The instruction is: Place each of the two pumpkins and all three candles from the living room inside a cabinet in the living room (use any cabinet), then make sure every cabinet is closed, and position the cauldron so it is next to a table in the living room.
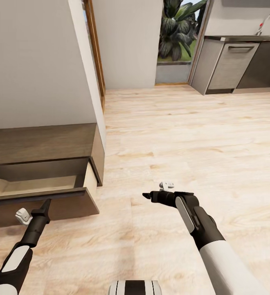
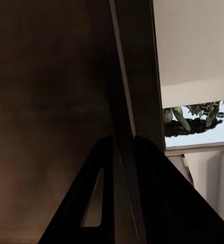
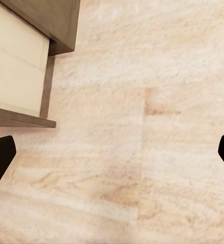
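The dark-brown cabinet point(image 1: 37, 143) stands at the left with one drawer pulled out, its pale wood inside point(image 1: 28, 186) bare where it shows. My left gripper point(image 1: 47, 201) meets the top edge of the drawer front point(image 1: 69, 207). In the left wrist view its fingers point(image 2: 99, 203) sit almost together, with that edge running between them. Out over the wooden floor to the right of the cabinet, my right gripper point(image 1: 145, 196) is open, its fingers point(image 3: 0, 157) wide apart with nothing between. That view also catches the cabinet's corner point(image 3: 46, 15). Pumpkins, candles, cauldron and table are out of view.
A white wall block point(image 1: 37, 61) rises above the cabinet. Pale wood floor point(image 1: 184, 135) stretches ahead to a glass door with a plant point(image 1: 178, 32). Grey kitchen units point(image 1: 233, 65) stand at the back right.
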`<state>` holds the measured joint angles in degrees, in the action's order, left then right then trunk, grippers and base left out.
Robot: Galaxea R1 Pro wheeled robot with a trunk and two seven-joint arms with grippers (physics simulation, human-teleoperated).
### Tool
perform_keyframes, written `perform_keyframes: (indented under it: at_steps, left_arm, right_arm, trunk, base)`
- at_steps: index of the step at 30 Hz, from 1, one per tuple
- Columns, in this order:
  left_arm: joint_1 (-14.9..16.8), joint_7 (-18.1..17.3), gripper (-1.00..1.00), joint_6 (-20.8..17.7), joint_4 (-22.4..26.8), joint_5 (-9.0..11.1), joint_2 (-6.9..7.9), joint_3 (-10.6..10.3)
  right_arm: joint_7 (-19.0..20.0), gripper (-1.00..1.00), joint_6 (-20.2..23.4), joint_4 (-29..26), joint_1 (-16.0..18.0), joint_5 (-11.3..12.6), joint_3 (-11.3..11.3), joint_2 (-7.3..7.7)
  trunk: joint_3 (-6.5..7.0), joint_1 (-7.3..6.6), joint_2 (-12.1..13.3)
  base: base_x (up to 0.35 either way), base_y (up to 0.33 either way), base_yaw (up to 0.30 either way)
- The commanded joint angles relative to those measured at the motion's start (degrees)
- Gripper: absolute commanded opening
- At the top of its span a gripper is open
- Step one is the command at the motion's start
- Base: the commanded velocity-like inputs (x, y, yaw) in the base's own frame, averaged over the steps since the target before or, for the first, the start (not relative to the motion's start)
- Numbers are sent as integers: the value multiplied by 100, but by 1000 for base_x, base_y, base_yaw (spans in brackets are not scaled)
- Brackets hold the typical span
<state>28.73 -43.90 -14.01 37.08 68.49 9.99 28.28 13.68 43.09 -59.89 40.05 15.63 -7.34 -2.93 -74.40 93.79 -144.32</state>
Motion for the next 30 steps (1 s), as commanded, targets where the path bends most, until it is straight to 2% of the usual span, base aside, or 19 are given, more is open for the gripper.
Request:
perform_keyframes:
  at_steps: [1, 30]
  left_arm:
    - [1, 189, -100, -22, -87, 68, 3, 222]
    - [1, 189, -100, -22, -87, 68, 3, 222]
  right_arm:
    - [21, 100, 24, -3, 0, -16, 5, -2]
    - [21, 100, 23, -2, -15, -16, -4, -2]
  trunk:
    - [-5, 0, -1]
    - [-5, 0, -1]
  base:
    - [0, 0, 0]
    - [-21, 0, 0]
